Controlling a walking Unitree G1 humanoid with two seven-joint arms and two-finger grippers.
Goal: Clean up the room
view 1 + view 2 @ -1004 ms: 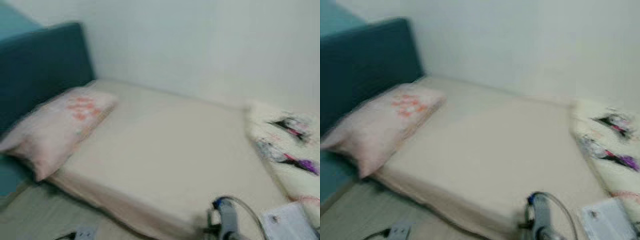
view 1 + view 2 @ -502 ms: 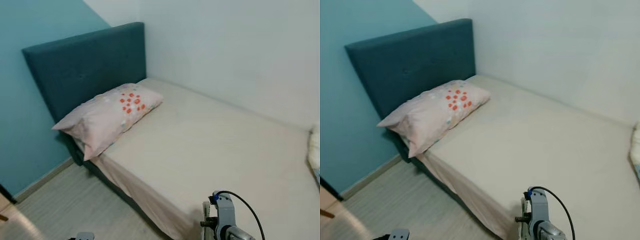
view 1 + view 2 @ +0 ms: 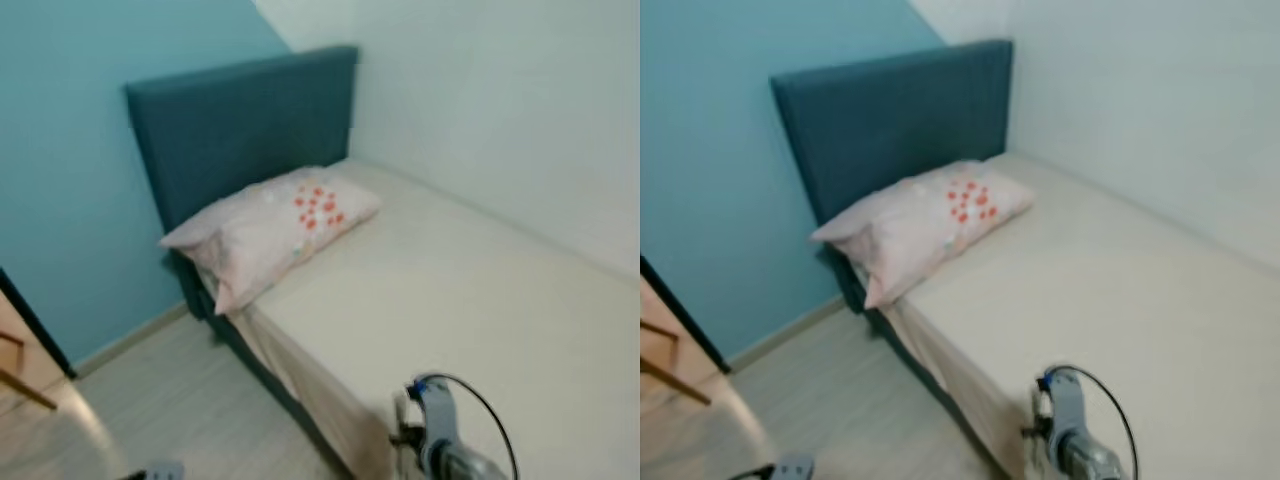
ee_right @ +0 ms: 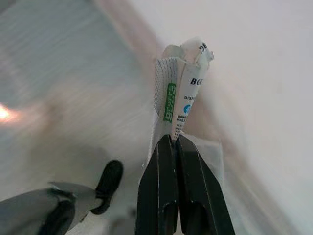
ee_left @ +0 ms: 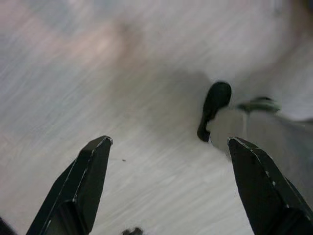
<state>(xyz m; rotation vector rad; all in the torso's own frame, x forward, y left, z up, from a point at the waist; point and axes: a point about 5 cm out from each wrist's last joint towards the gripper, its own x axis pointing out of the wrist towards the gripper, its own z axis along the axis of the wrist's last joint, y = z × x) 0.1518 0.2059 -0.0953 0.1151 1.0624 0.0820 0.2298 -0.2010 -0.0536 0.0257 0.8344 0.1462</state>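
Before me stands a bed (image 3: 480,310) with a pale sheet, its long side against the white wall. A pink pillow (image 3: 275,228) with orange spots lies on the sheet at the bed's head end, touching the dark teal headboard (image 3: 240,125). The pillow's near corner overhangs the bed's edge. Beside the bed runs a light wood floor (image 3: 170,400).

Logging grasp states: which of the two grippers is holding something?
The right gripper, its fingers shut on a crumpled paper packet. The left gripper is open and empty above the floor.
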